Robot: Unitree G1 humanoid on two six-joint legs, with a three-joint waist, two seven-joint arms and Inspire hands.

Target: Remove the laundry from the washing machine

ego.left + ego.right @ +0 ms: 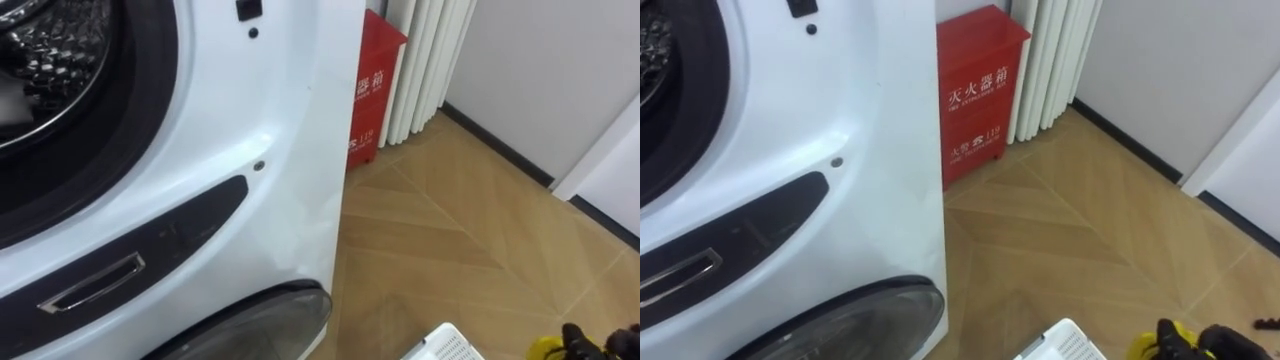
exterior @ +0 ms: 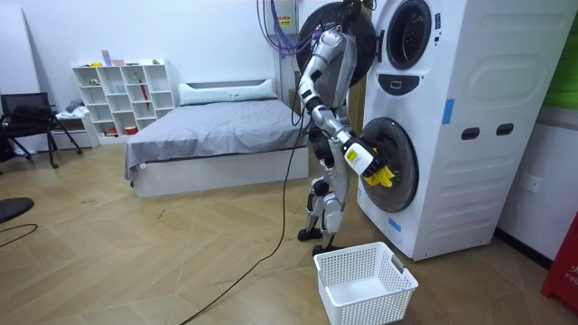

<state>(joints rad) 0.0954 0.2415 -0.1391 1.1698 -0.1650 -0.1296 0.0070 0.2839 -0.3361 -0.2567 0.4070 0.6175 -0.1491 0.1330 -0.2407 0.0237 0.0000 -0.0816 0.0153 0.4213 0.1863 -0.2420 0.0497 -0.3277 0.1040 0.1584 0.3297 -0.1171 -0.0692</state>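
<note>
I stand right in front of a white stacked washing machine (image 2: 452, 117). Its upper drum (image 1: 50, 50) is open at the top left of the eye views, and the dark round lower door (image 1: 250, 325) sits below. My right hand (image 2: 366, 162) is held out in front of the lower door, shut on a yellow cloth (image 2: 379, 176). In the eye views that hand (image 1: 1225, 342) and the yellow cloth (image 1: 1165, 342) show at the bottom right corner. A white laundry basket (image 2: 366, 282) stands on the floor below the hand, with its corner (image 1: 445, 345) at the bottom edge.
A red cabinet (image 1: 980, 90) stands against the wall just past the machine, with a white ribbed radiator (image 1: 420, 60) behind it. Wooden floor stretches to the right. In the room view, a bed (image 2: 217, 135), a white shelf (image 2: 122, 95) and a chair (image 2: 27, 117) stand behind me.
</note>
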